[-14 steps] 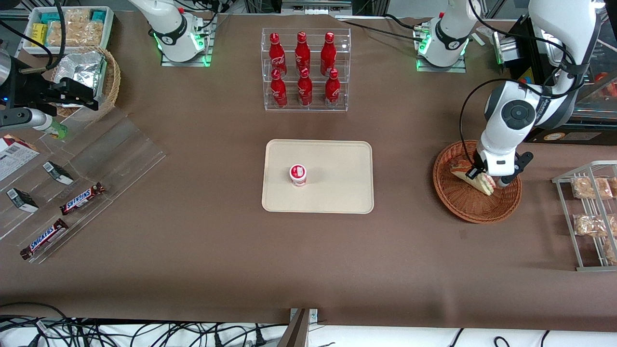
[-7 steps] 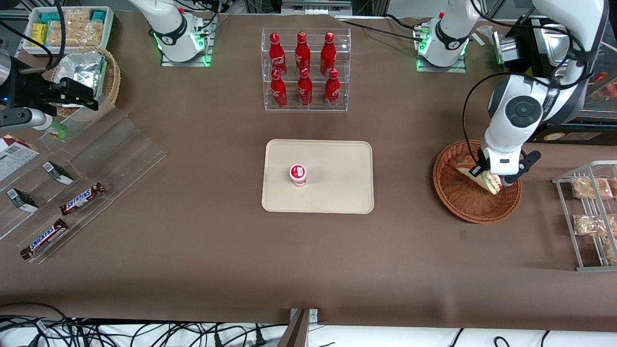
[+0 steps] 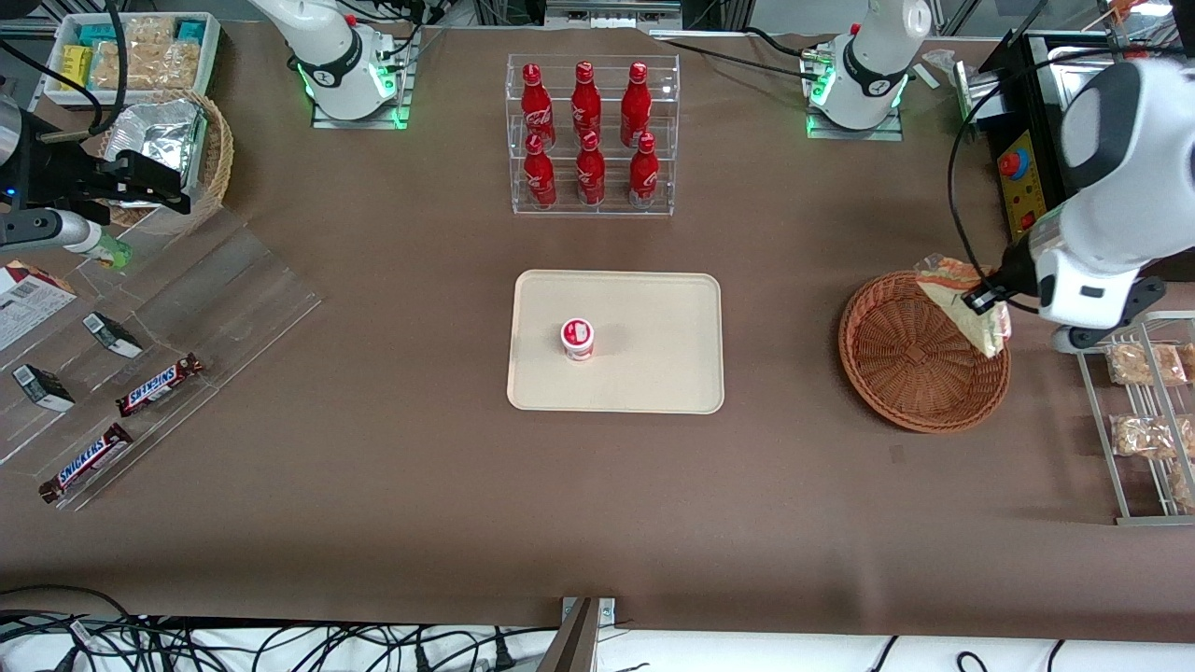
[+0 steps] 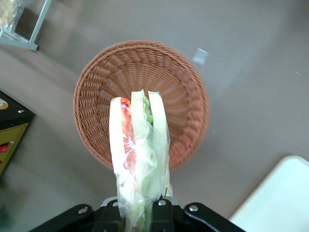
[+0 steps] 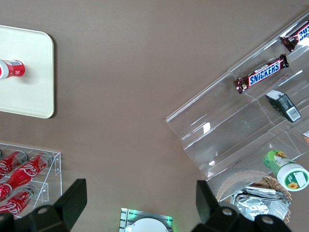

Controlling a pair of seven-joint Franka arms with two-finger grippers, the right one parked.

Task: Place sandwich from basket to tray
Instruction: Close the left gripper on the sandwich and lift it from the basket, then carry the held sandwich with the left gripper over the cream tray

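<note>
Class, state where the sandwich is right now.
The sandwich is clamped in the hand, lifted above the basket at the working arm's end of the table.

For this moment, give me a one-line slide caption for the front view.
Claw holds the wrapped sandwich lifted above the wicker basket; tray awaits.

"SNICKERS" on chocolate bars [image 3: 160,385], "Coca-Cola" script on red bottles [image 3: 585,98]
</note>
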